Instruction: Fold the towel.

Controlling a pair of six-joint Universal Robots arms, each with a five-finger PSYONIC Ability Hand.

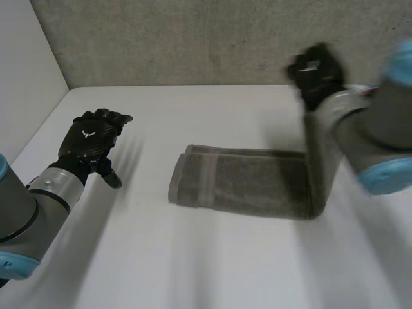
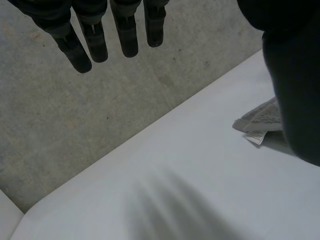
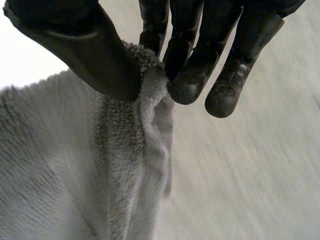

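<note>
A grey towel (image 1: 248, 183), folded into a long strip, lies across the middle of the white table (image 1: 212, 264). Its right end hangs upward from my right hand (image 1: 317, 74), which is raised near the back wall. The right wrist view has the thumb and fingers (image 3: 192, 75) pinching that towel end (image 3: 145, 125) between them. My left hand (image 1: 90, 138) hovers over the table well left of the towel, fingers (image 2: 127, 37) straight and holding nothing. A towel corner (image 2: 260, 120) with a small label lies beside its thumb.
A rough grey wall (image 1: 193, 38) runs along the table's back edge. A pale side wall (image 1: 26, 71) stands at the left. Bare table surface stretches in front of the towel and to its left.
</note>
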